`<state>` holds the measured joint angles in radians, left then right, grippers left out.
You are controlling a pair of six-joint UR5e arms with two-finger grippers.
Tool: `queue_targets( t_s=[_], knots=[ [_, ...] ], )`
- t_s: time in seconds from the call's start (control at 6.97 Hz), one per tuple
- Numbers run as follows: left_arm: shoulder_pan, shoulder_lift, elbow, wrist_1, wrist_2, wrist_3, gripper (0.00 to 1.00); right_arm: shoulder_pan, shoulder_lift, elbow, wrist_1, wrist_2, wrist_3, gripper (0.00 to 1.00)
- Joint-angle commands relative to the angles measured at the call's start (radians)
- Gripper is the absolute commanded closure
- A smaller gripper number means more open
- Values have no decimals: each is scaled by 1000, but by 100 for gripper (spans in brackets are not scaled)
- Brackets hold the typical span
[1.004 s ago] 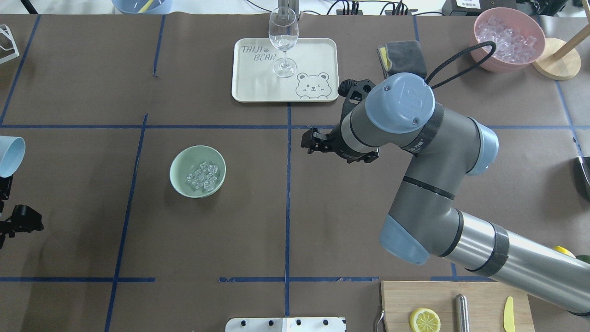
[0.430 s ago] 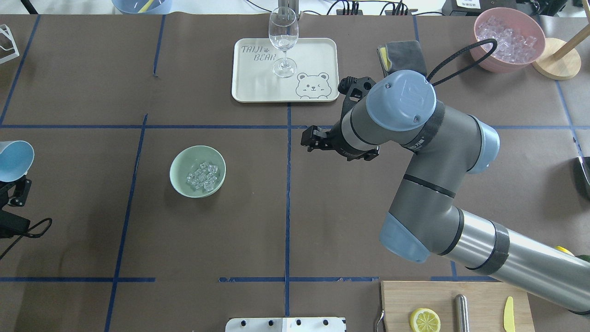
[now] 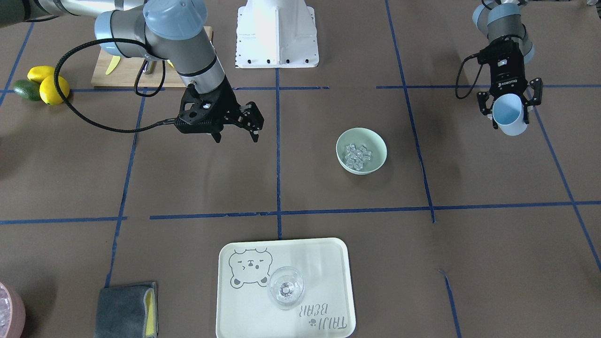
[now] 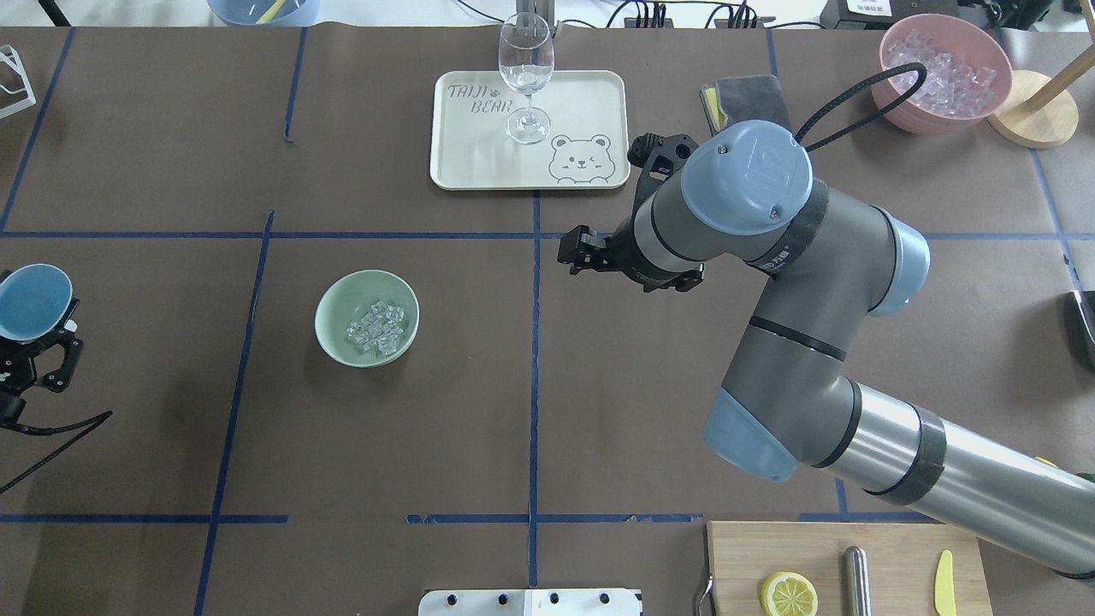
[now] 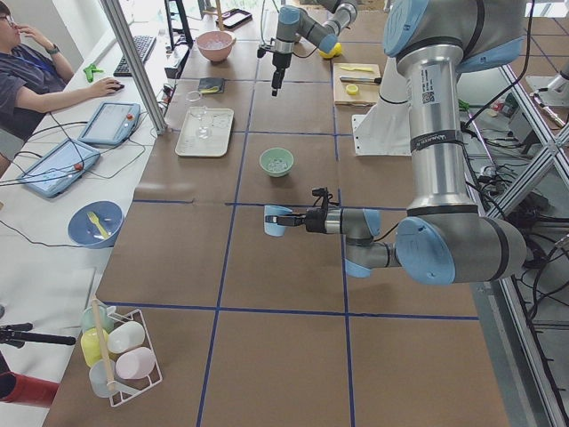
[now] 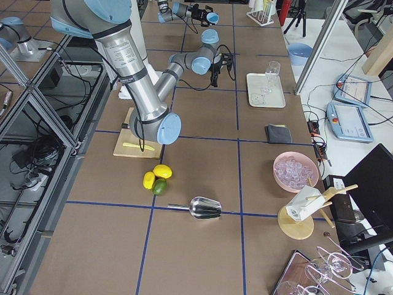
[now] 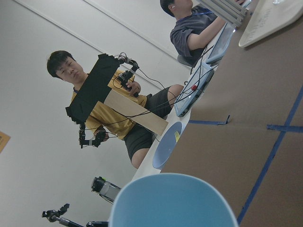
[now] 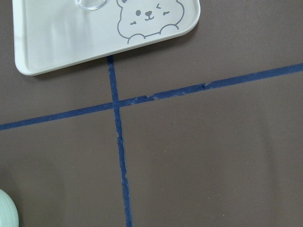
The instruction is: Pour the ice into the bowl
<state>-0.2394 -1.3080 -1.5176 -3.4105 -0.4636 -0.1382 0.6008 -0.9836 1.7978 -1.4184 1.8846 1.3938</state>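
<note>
Right gripper [image 3: 237, 127] fingers spread wide, holding nothing, hanging over the table. Left gripper [image 3: 509, 110] clamped on blue cup [image 3: 512, 123], mouth up, well off to the bowl's side. Tray [image 3: 328, 263] with clear glass [image 3: 286, 287] lies beyond right gripper, on the side away from the robot. Bowl [image 3: 364, 170] sits on table between both grippers, nearer the right one, touching neither. Ice [image 3: 358, 156] piled inside bowl.

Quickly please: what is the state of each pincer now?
Left pincer: shut on the cup.
Right pincer: open, empty.
</note>
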Motion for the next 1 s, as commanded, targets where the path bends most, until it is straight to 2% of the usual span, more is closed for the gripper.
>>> queue_targets(
  t_s=[0.0, 0.43, 0.72, 0.86],
  knots=[
    [0, 1, 26, 0, -9, -261, 100, 2, 0, 0, -2, 2, -1, 0],
    [-1, 3, 39, 3, -23, -626, 100, 13, -3, 2, -13, 5, -6, 0],
    [-5, 4, 46, 5, -44, -665, 100, 7, 0, 0, -13, 5, -3, 0],
    [-3, 1, 53, 8, -46, -746, 100, -12, 2, -5, -8, -2, 11, 0]
  ],
)
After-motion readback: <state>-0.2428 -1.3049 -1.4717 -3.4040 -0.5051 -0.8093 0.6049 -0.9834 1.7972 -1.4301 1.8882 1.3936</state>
